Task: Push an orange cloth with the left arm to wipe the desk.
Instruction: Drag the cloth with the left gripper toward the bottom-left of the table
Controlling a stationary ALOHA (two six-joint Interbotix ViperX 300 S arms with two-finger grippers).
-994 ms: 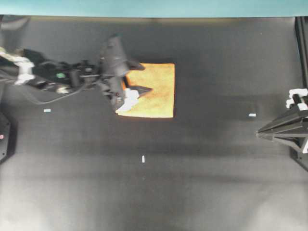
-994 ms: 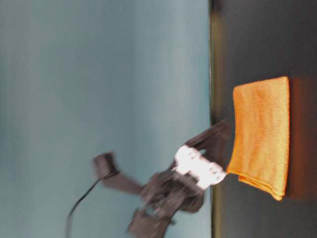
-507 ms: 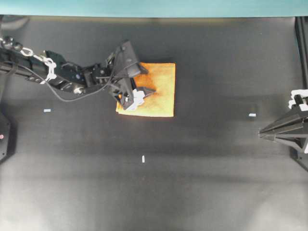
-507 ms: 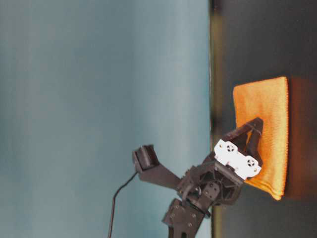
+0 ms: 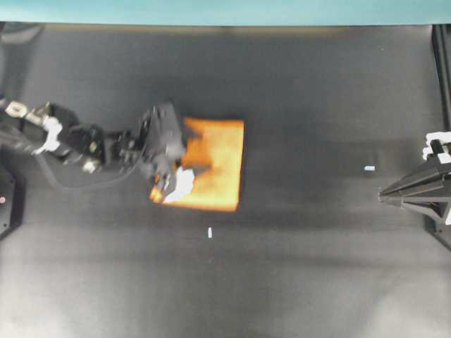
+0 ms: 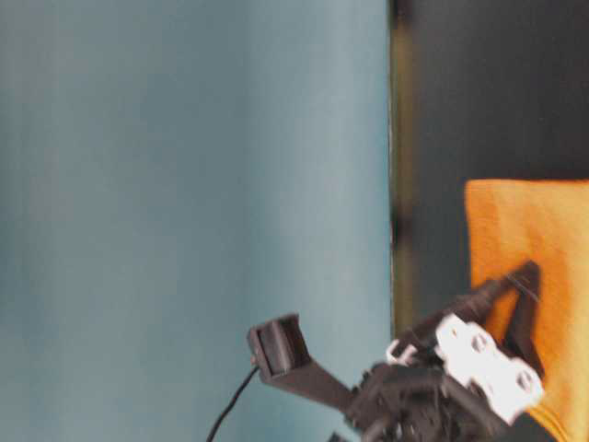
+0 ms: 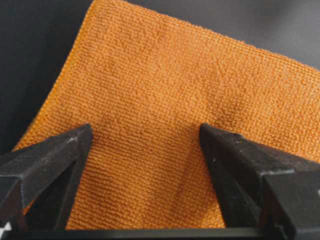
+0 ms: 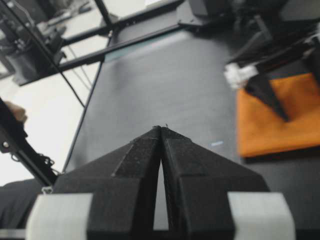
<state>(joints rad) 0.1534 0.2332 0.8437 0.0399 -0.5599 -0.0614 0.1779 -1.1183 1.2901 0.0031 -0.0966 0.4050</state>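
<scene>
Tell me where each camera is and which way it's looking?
Overhead: above, looking down at the desk, both arms.
Table-level: low and sideways, showing the left gripper open on the orange cloth.
Left wrist: on the left arm, looking past its fingers at cloth.
Right wrist: on the right arm, its shut right gripper facing across.
All share the cloth.

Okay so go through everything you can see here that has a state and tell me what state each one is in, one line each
orange cloth: folded flat on the desk, left gripper's fingers resting on it.
left gripper: open wide, one finger either side, tips on the cloth, gripping nothing.
right gripper: shut, empty, away from the cloth at the right of the overhead view.
desk: matte black, with small white tape marks.
</scene>
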